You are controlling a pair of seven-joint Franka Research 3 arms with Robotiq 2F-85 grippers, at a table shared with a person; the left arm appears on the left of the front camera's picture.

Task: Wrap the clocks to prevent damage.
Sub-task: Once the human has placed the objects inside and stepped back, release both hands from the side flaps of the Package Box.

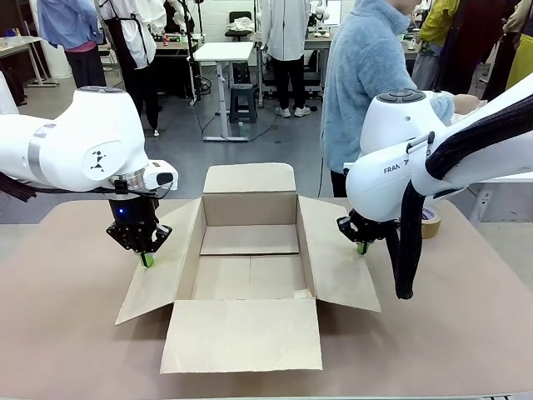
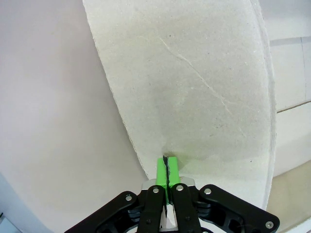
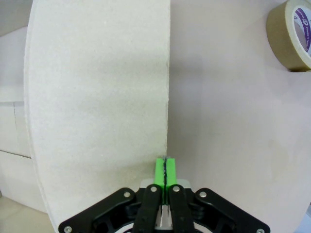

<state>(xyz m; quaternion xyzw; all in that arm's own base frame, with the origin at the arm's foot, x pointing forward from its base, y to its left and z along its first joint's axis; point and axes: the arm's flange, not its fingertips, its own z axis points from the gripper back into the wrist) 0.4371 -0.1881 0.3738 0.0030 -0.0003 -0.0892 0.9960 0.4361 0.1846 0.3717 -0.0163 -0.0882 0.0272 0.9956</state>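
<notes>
Closest to the camera, the near flap (image 1: 241,333) of the cardboard box (image 1: 250,208) is folded out above the table (image 1: 67,333). The box stands open with its flaps spread outward.

At the box's left side my left gripper (image 1: 146,259) points down. Its green pads are pressed flat together with nothing between them, and the tip sits right at the outer edge of the left flap (image 1: 162,275).

At the box's right side my right gripper (image 1: 362,247) stands the same way: jaws closed on nothing, tip at the outer edge of the right flap (image 1: 337,267).

Just beyond that flap, to the right of the box, a brown tape roll (image 1: 430,222) lies on the table.

Behind the box, at the table's far side, stands a person (image 1: 366,83) in a light blue fleece.

Where the clocks are, I cannot tell.
</notes>
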